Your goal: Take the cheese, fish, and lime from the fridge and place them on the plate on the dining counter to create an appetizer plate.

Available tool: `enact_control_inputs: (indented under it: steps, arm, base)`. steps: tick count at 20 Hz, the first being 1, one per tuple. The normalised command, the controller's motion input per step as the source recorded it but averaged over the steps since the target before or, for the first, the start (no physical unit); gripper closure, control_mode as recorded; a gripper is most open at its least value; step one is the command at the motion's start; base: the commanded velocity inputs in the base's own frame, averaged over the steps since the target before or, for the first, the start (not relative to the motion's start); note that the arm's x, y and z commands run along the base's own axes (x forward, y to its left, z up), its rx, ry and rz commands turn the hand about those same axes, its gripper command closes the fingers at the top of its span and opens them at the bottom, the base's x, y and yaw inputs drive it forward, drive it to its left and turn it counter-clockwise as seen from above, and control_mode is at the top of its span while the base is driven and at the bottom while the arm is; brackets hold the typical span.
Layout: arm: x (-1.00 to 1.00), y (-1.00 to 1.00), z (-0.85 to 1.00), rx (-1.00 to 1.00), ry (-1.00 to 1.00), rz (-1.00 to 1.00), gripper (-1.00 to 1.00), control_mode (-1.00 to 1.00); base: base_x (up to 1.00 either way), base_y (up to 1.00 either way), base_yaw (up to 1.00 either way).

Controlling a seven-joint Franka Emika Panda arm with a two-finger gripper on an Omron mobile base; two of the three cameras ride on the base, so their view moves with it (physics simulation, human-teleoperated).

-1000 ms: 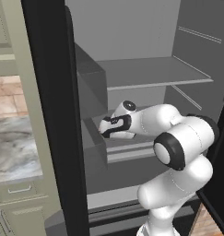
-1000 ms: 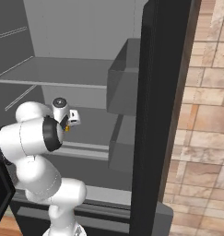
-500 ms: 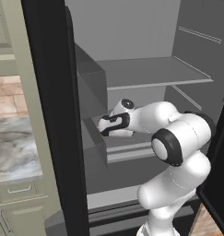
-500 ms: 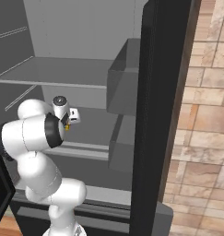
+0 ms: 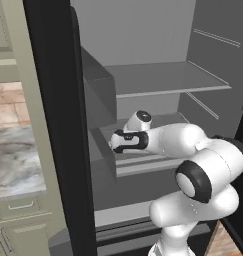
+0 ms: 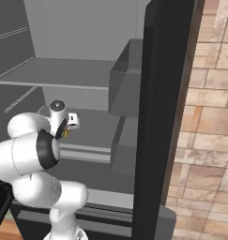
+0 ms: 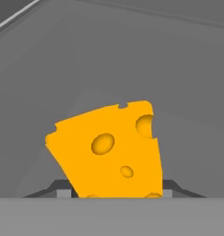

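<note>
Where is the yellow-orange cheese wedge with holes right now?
In the hand view the yellow-orange cheese wedge sits between the gripper fingertips, inside the grey-lined black fridge, over its middle shelf.

cheese [image 7: 111,150] bottom edge cut off, gripper [image 7: 115,193] fingertips mostly hidden

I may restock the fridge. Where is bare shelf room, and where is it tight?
The upper shelf is bare from the door-side bins to the far wall. The lower shelf has bare room toward the bins. It is tight at that shelf's other end, where the pincer grips the cheese.
</note>
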Motion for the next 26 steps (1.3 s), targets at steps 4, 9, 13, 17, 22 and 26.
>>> enact_control_inputs:
  steps: [4,9,13,17,22,26]
  arm:
    - [-0.99,-0.37,0.71,0.0,-0.08,0.0,1.0,-1.0]
    - [-0.95,-0.3,0.99,0.0,-0.01,0.0,1.0,-1.0]
    - [-1.0,-0.21,0.96,0.0,0.0,-0.01,1.0,-1.0]
    - [-0.92,-0.18,0.94,0.0,0.0,-0.03,1.0,-1.0]
    - [-0.67,-0.27,0.96,0.0,0.0,-0.04,1.0,-1.0]
    - [-0.47,-0.34,0.86,0.0,0.15,-0.04,1.0,-1.0]
  base:
    - [0.0,0.0,0.0]
    - [0.0,0.0,0.0]
    - [0.0,0.0,0.0]
    - [0.0,0.0,0.0]
    - [0.0,0.0,0.0]
    - [0.0,0.0,0.0]
